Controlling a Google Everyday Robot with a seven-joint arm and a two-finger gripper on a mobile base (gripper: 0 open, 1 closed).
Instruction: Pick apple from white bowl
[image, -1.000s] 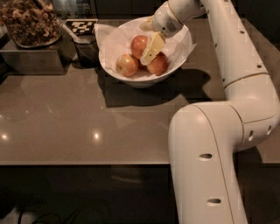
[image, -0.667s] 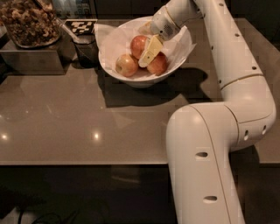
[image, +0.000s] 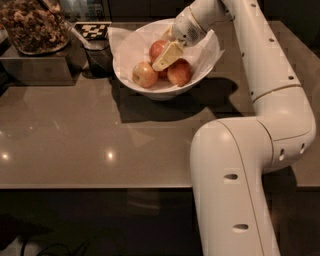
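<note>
The camera view looks down on a smooth grey-brown tabletop (image: 100, 135) with a dull gloss; small spots of light reflect off its near half, and soft shadows fall beneath and to the right of the white bowl (image: 202, 75). The bowl stands toward the far edge, lined with crumpled white paper (image: 125, 42) that rises above its rim at the back left. The apple (image: 180, 72), evenly red-orange, lies in the right half of the bowl. A redder apple (image: 156, 49) sits behind it and a paler, yellow-tinged apple (image: 145, 74) lies to its left. The gripper (image: 167, 55) reaches down into the bowl from the upper right, its pale yellow tip lying across the gap between the redder apple and the red-orange one. It is about half open; whether it is clamped on anything cannot be told. The thick white arm (image: 250, 150) fills the right side, folding back from the near edge to the bowl. At far left a clear container of brown nuts (image: 32, 25) rests on a metal box (image: 35, 67), with a checkered marker (image: 92, 30) and a dark cup (image: 100, 57) between it and the bowl. Below the near edge the room is dark, with cables (image: 45, 247) faintly seen on the floor.
</note>
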